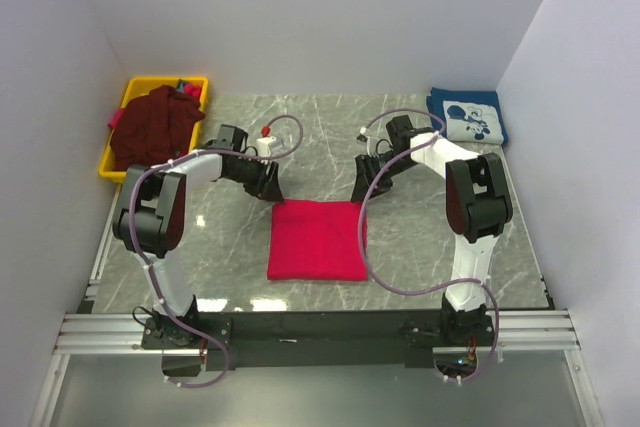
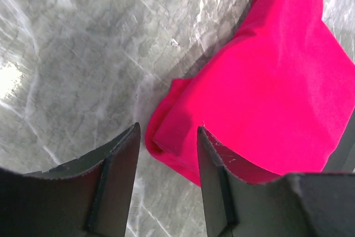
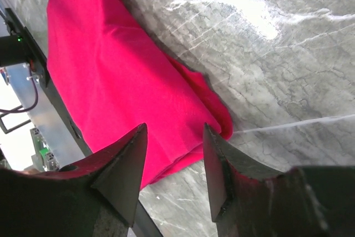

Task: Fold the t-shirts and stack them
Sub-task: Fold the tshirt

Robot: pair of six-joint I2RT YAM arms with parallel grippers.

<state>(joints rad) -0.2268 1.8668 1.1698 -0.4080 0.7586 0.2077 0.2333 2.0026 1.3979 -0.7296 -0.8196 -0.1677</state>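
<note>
Centrally between the two sets of jaws lies the crimson t-shirt (image 1: 317, 239), already folded to a flat, near-square pad on the table (image 1: 420, 247); its far edge runs from the left jaws to the right jaws, one far corner at each. From above, its slightly longer axis seems to run side to side, from one arm to the other, with the short axis toward the arm bases; the folded corners look thick and layered in both wrist views.

The left jaws stand open at a moderate gap, holding nothing; the crimson t-shirt's (image 2: 277, 98) rounded corner sits just ahead of their tips, a little toward the right-hand finger (image 2: 213, 165). The right jaws are likewise parted and empty; the cloth (image 3: 122, 81) fills the gap ahead of them, its corner just beyond one finger (image 3: 219, 165).

The step in hand looks to be taking both far corners. To do it well, each pair should go down over every layer at its corner, not only the top one, and close at the same time; the lift should then be level, keeping the far edge taut so the pad does not open or skew.

Well beyond the right jaws, a folded navy t-shirt (image 1: 468, 119) lies at the table's far corner; beyond the left jaws, a maroon t-shirt (image 1: 150, 127) is heaped in a yellow bin (image 1: 140, 84).
</note>
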